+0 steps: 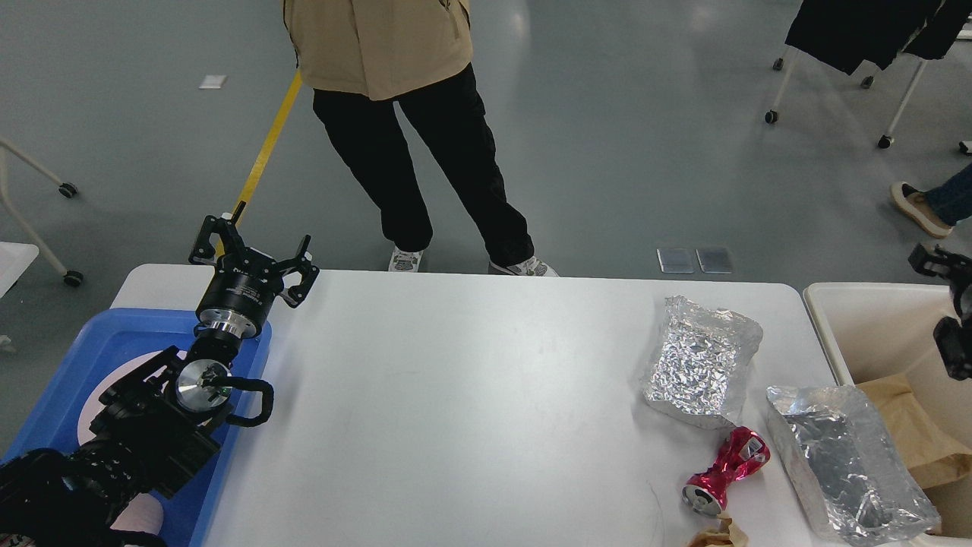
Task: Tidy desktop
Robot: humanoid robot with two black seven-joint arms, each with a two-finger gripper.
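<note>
The white desktop (471, 395) holds a crumpled foil tray (702, 357), a second foil tray (843, 456) at its right edge, a crushed red can (725, 471) between them, and a brown paper scrap (717, 532) at the front edge. My left gripper (254, 254) is open and empty above the desktop's far left corner, far from these things. My right gripper (942, 266) shows only partly at the right edge, above the cream bin (858, 304); its fingers cannot be told apart. Brown paper (919, 441) lies in the bin.
A blue tray (99, 342) with a pale plate lies at the left under my left arm. A person (425, 152) stands at the desktop's far edge. Wheeled racks stand on the floor at the back right and left.
</note>
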